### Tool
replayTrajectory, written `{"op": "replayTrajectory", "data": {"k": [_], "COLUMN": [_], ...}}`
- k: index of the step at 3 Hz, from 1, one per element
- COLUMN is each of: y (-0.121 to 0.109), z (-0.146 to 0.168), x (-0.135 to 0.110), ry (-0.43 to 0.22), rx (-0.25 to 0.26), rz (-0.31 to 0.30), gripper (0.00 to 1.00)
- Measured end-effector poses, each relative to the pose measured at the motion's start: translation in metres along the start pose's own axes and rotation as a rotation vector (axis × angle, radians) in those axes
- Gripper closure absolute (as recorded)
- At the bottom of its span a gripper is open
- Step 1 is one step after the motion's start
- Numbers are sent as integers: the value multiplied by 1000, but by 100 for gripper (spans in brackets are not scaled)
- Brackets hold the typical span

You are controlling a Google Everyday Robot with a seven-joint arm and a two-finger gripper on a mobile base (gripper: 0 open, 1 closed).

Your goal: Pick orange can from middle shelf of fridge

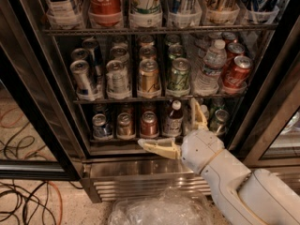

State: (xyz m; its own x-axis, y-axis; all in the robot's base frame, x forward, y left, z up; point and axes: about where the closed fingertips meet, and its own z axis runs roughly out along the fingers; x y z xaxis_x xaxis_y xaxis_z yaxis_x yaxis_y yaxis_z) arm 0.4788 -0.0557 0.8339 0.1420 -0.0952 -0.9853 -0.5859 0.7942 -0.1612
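The orange can (148, 77) stands upright at the front of its lane on the middle shelf (93, 100) of the fridge (140, 170), between a silver can (117, 78) and a green can (179, 75). More orange cans stand behind it. My gripper (167, 122) is open and empty, below and right of the orange can, in front of the bottom rack. One tan finger (158, 148) points left and the other (197, 114) points up. The white arm enters from the lower right.
A red Coca-Cola can (236, 72) and a water bottle (209, 64) stand at the shelf's right. Tall cans fill the rack above. Small cans and a bottle (174, 117) stand below. A crumpled clear plastic bag (159, 210) and cables (23, 203) lie on the floor.
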Motion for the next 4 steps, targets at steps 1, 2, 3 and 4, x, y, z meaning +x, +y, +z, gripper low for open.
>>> {"op": "replayTrajectory", "data": {"k": [1, 2, 3, 4], "y": [15, 28, 36, 33], "z": [10, 19, 23, 26], "x": [2, 5, 3, 1], "ry": [-7, -12, -32, -68], "rx": [-32, -53, -28, 43], "rz": [-52, -73, -58, -8], "gripper": [0, 0, 0, 0]}}
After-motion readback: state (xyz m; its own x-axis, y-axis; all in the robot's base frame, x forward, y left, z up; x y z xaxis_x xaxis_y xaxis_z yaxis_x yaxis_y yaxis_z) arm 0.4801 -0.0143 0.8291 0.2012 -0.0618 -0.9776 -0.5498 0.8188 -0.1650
